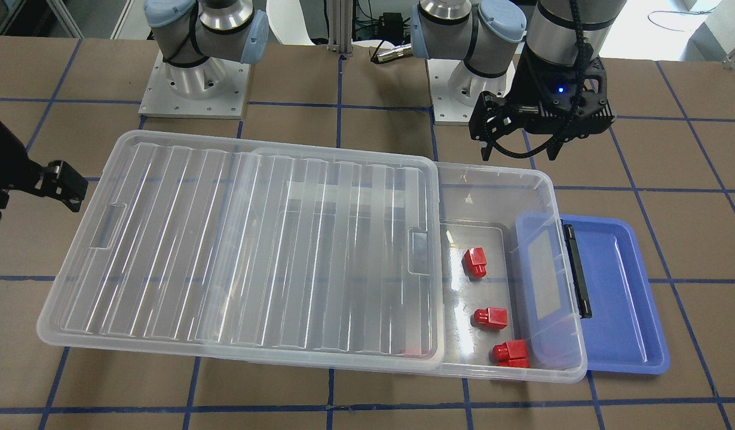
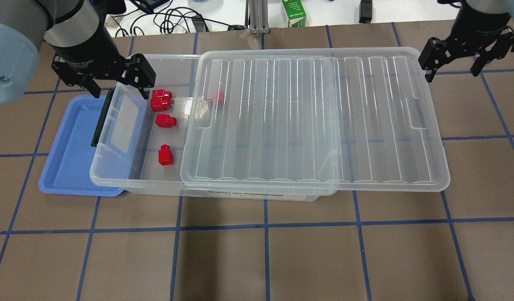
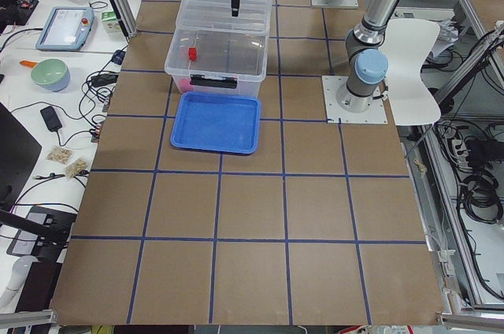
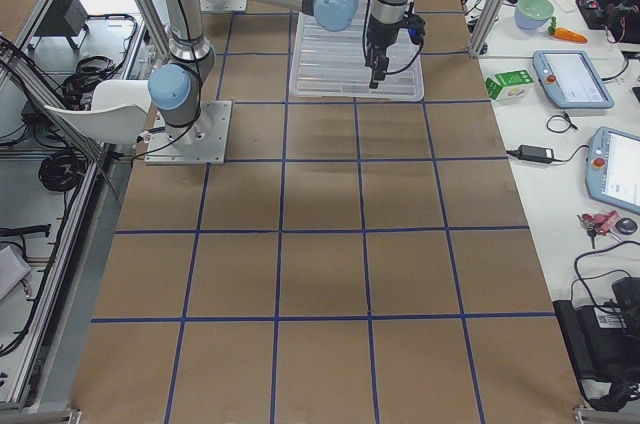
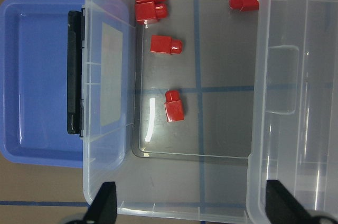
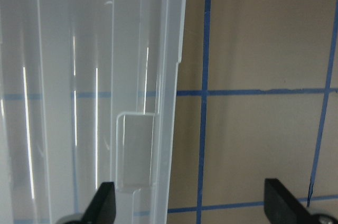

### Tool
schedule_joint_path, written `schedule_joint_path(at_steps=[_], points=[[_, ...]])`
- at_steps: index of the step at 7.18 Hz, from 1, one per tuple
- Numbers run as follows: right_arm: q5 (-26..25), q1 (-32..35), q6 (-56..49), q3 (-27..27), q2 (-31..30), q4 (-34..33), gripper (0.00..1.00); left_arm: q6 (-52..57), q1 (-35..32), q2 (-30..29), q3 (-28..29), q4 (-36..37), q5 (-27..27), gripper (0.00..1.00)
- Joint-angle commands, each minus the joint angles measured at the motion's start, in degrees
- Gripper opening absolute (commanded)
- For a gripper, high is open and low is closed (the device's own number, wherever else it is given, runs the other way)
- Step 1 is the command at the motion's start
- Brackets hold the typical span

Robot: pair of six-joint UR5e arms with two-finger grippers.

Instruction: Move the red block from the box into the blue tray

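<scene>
The clear box [image 2: 115, 182] lies across the table with its ribbed lid [image 2: 315, 121] slid toward my right, so its left end is open. Several red blocks lie on the open floor: a touching pair [image 2: 161, 98], one [image 2: 165, 121] and one [image 2: 165, 155]; another [image 2: 220, 97] shows under the lid's edge. The blue tray [image 2: 69, 159] sits empty beside and partly under the box's latch end [image 2: 100, 121]. My left gripper [image 2: 102, 77] is open and empty above the open end's far corner; its view shows the blocks [image 5: 174, 105] below. My right gripper [image 2: 451, 73] is open and empty off the lid's right end.
A green carton [image 2: 293, 12] and cables lie along the far table edge. The arm bases [image 1: 194, 89] stand on the robot's side of the box. In the right wrist view the lid's edge with its handle recess [image 6: 136, 150] is at the left.
</scene>
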Motion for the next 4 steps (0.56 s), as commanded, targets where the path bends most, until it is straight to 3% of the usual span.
schedule_joint_path(at_steps=[1, 4], points=[[1.0, 0.0, 3.0, 0.1, -3.5, 3.3, 1.0, 0.8, 0.8, -0.4, -0.2, 0.0, -0.6, 1.0], [1.0, 0.1, 2.8, 1.0, -2.3, 3.6, 1.0, 3.2, 1.2, -0.9, -2.2, 2.4, -0.2, 1.0]])
